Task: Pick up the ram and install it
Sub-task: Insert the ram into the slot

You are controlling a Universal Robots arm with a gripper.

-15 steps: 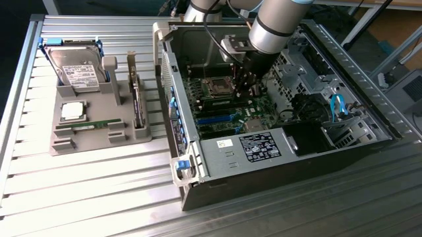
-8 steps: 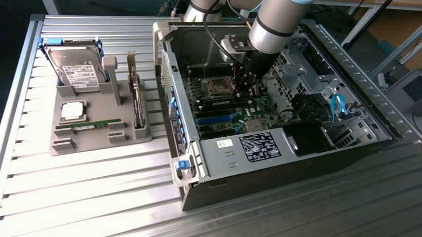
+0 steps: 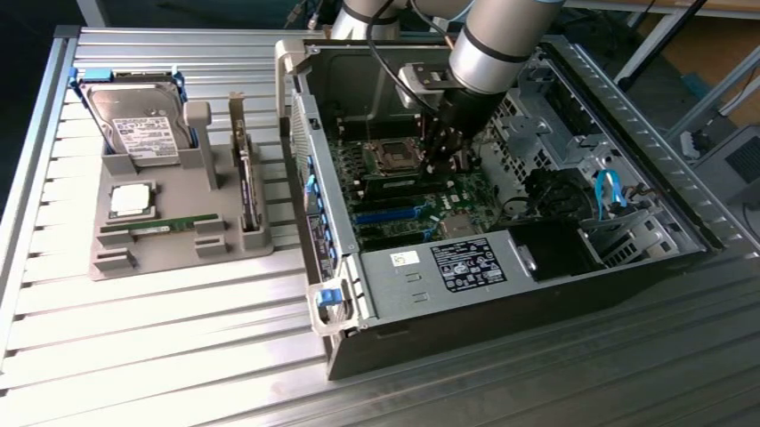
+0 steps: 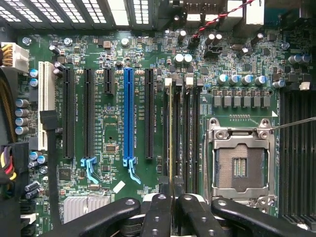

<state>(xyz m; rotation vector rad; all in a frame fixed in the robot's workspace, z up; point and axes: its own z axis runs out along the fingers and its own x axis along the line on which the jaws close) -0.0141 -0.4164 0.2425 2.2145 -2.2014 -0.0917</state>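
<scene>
My gripper (image 3: 444, 162) reaches down inside the open computer case (image 3: 618, 267), over the motherboard (image 4: 113, 98). A slim ram stick (image 4: 171, 133) shows edge-on, standing along one of the dark memory slots (image 4: 190, 128) beside the open processor socket (image 4: 240, 165). Its near end runs in between my black fingertips (image 4: 159, 207), and the gripper (image 4: 173, 200) is shut on it. From the exterior view the stick under the gripper is hard to make out. Another green ram stick (image 3: 160, 226) lies in the grey fixture tray (image 3: 178, 253) at the exterior view's left.
The tray also holds a hard drive (image 3: 137, 124), a square silver processor (image 3: 131, 199) and an upright dark expansion card (image 3: 247, 187). Blue and black expansion slots (image 4: 128, 113) lie beside the memory slots. Cables and a drive cage (image 3: 606, 191) crowd the case's far side.
</scene>
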